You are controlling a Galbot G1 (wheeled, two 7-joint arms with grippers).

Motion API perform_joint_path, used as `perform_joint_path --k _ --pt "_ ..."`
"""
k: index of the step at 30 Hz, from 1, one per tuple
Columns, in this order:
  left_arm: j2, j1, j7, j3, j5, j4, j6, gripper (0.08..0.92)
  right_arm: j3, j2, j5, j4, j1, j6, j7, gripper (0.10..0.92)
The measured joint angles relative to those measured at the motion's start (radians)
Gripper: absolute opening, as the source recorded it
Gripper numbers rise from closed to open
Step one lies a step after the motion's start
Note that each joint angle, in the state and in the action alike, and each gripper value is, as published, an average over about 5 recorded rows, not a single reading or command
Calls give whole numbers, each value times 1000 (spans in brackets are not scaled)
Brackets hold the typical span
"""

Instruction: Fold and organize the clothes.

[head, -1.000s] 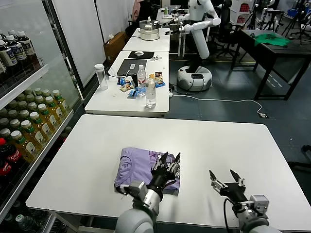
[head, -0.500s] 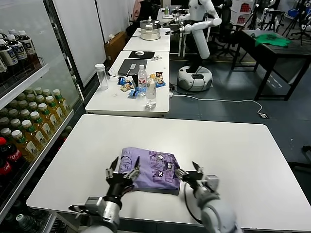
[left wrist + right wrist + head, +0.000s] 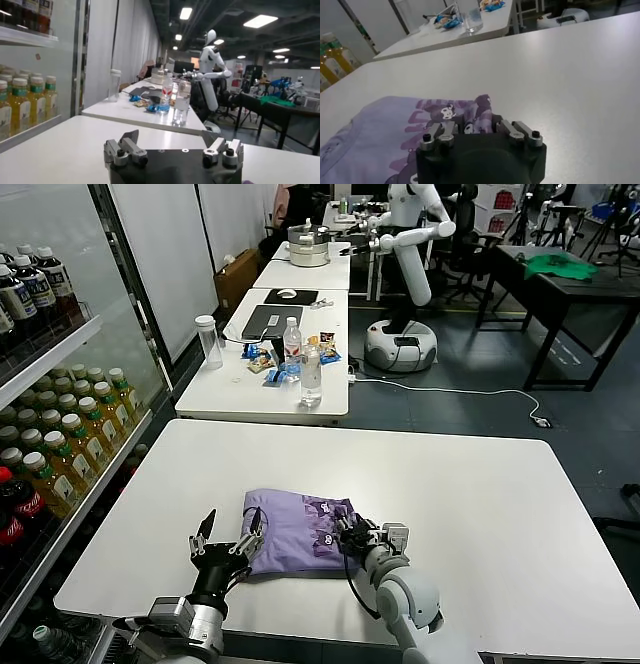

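Folded lavender t-shirt [image 3: 296, 532] lies near the front edge of the white surface [image 3: 480, 494], with a gripper at each side.

The t-shirt sits roughly midway along the front edge, set back a little from it, its dark-and-white print turned up on the half nearer the right edge. The right gripper [image 3: 352, 536] is at that printed side; in the right wrist view its jaws are closing on a pinched-up bit of the printed fabric [image 3: 479, 112]. The left gripper [image 3: 228, 536] is at the t-shirt's other side, toward the left front corner, its jaws spread open with one tip at the cloth's edge, and nothing between them. Behind the surface stands a second table [image 3: 262, 389] with bottles and snack packets.
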Motion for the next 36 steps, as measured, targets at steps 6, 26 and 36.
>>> perform_joint_path --k 6,26,36 --pt "-1 10 -1 -2 3 -5 -2 823 23 -67 0 -15 35 -4 -14 231" --pt "-11 42 19 12 40 -29 -10 823 208 -275 -212 38 -42 185 -136 532" --pt "7 41 53 -4 61 -34 -18 823 386 -263 -288 261 -340 355 -164 800"
